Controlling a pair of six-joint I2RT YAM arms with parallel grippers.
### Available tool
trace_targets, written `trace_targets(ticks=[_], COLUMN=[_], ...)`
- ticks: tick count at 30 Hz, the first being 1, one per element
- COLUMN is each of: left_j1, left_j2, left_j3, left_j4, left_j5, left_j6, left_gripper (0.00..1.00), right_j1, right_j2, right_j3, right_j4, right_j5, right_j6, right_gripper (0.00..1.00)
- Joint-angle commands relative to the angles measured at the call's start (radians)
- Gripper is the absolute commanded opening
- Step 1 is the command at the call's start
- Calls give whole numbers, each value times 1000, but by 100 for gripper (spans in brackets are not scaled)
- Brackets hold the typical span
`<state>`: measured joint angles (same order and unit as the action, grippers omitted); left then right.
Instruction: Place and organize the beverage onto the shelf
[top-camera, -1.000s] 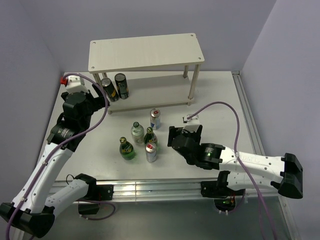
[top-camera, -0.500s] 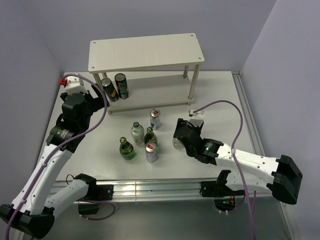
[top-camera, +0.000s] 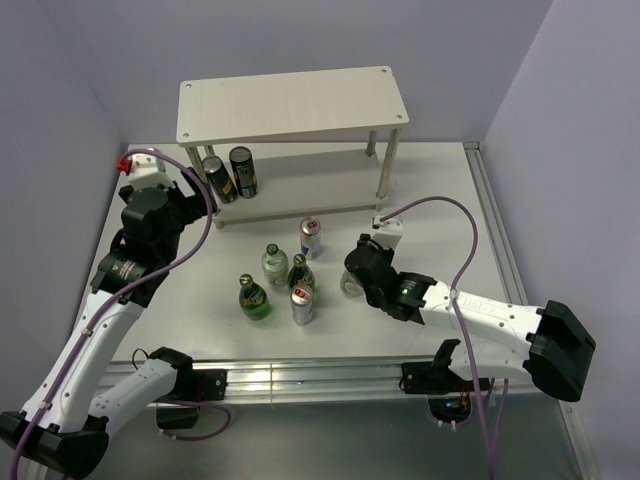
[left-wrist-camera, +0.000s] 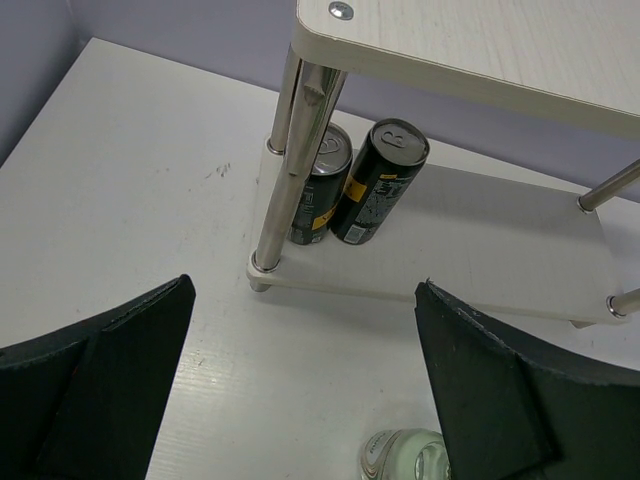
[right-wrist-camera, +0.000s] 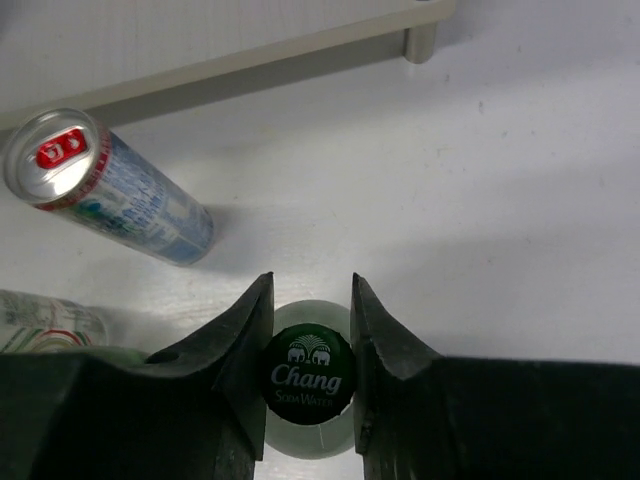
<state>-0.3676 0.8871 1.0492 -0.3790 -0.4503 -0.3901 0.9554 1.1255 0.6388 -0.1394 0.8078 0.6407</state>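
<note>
Currently your right gripper (right-wrist-camera: 310, 335) is clamped on the green cap of an upright clear glass bottle (right-wrist-camera: 310, 375) in front of the pale two-tier wooden shelf (top-camera: 290, 100) | slim silver-blue can (right-wrist-camera: 105, 190) near it on the white table (right-wrist-camera: 520, 200) | your left gripper (left-wrist-camera: 305, 320) gapes wide, holding nothing | two dark cans (left-wrist-camera: 355, 185) on the shelf's lower board

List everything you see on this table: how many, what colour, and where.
Table: one, white, under everything.
Shelf: one, pale wood, two tiers, far side of the table.
Dark cans: two, black and yellow, lower tier, left end.
Silver-blue cans: two, red tabs, standing on the table in front of the shelf.
Green bottles: two, in the same group.
Clear bottles: two, green caps; one in the group, one in the right claw.
Left claw: black, open, near the shelf's left end.
Right claw: black, closed on a bottle cap.
</note>
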Motion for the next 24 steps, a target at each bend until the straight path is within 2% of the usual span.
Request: trace_targets(ticks=[1,4,7,17,24], left_j1=[6,7,7,12,16], left_j2=[-19,-20,-23,-30,-33], left_j3=[-2,-3,-3,-5,-3], left_j4=[31,32,32,32,34], left_j5=[-14,-18,-19,-16,-13], left_j6=[-12,-10,-10,-12,-13], left_gripper=[99,99,99,99,99], right_j1=[-4,-4,-4,-4,-21], right_j2=[60,83,85,34,72], right_j3=[27,61,102,367,642], right_j4=[14,-9,-40,-140,-94], right_j5=[-15,-6,8,103,149], right_j6=[10,4,-12,-142,-412], right_gripper=[21,5,0,0,0])
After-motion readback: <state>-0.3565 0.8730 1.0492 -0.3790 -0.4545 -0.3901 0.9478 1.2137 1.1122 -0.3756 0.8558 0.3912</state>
